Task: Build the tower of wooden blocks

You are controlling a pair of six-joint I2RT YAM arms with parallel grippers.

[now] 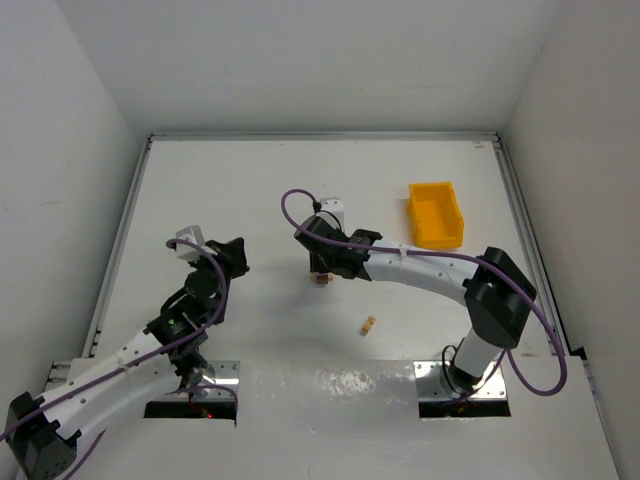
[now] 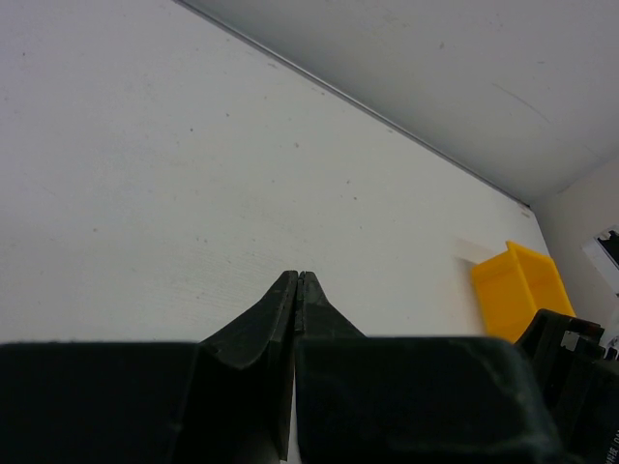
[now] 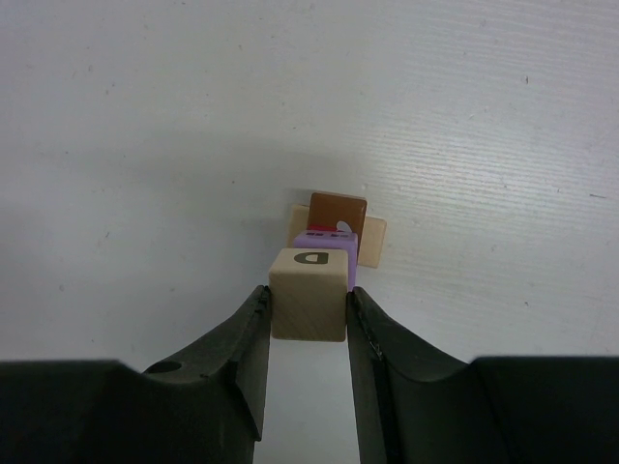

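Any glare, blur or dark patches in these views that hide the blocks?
Top external: glare on the white table at its near edge, small wooden block stack barely resolved. Right wrist: pale tan wooden cube sharp, soft shadows only. Left wrist: closed black left gripper underexposed, table evenly lit.

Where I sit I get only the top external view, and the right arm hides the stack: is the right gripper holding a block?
Observer: Yes, the right gripper is closed on a pale tan block marked D.
Operator: What lies past it?
Observer: A purple block, then a dark brown block, lined up beyond the fingertips.
Operator: And the left gripper?
Observer: Shut, with nothing between its fingers.
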